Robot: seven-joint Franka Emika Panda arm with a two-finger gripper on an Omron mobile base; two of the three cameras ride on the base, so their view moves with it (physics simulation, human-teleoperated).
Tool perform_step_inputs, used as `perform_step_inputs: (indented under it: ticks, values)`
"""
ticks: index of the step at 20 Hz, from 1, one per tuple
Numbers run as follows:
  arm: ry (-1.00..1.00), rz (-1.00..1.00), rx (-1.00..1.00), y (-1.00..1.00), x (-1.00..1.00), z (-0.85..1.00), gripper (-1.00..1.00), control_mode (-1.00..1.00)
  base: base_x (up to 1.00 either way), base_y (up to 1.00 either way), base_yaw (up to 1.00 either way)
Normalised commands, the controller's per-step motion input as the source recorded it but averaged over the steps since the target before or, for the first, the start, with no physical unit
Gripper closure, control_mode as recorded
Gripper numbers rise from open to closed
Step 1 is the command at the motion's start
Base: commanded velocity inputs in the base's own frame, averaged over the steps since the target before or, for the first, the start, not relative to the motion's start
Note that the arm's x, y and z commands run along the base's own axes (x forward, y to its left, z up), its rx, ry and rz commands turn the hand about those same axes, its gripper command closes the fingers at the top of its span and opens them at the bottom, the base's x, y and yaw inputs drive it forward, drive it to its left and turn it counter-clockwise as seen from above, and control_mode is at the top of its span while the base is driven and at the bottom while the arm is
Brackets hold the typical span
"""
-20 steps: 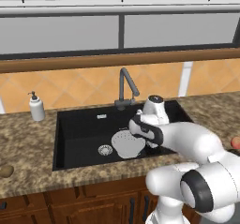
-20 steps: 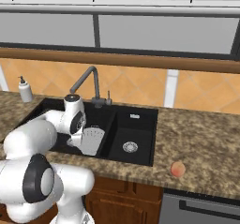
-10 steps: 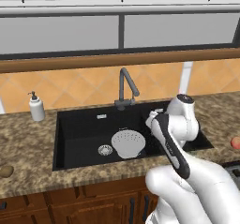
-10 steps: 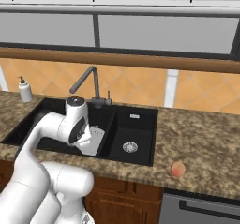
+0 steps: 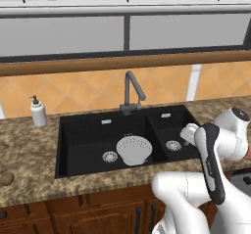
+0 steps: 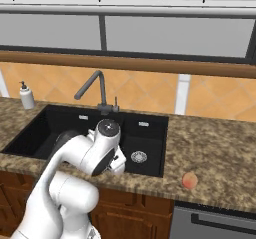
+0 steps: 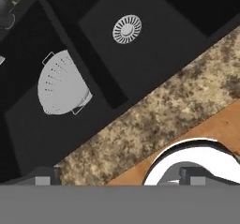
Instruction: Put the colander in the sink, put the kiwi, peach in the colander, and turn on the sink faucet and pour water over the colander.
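- Your colander [image 5: 134,149] lies in the big basin of the sink [image 5: 78,130], at 3 o'clock from that basin's drain [image 5: 110,156].
- The peach [image 6: 189,180] rests on the counter [image 6: 215,148], at 4 o'clock from the sink.
- The kiwi [image 5: 5,179] sits at 8 o'clock on the counter.
- Your gripper [image 5: 188,133] is open; it hangs over the small basin.

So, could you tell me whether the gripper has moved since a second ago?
Yes: the gripper has moved right, off the colander and toward the front edge of the sink.
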Motion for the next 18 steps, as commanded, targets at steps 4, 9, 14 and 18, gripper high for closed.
perform_step_inputs:
  ticks: [4, 9, 14, 18]
  values:
    - [-0.01, 0.17, -0.08, -0.88, -0.01, 0.01, -1.0, -1.0, 0.0, 0.0, 0.0]
    - [-0.03, 0.13, -0.13, -0.8, -0.01, 0.01, -1.0, -1.0, 0.0, 0.0, 0.0]
    - [-0.09, 0.11, -0.23, -0.65, 0.0, -0.12, -1.0, -1.0, 0.0, 0.0, 0.0]
    - [-0.11, 0.03, -0.3, -0.61, 0.0, -0.15, -1.0, -1.0, 0.0, 0.0, 0.0]
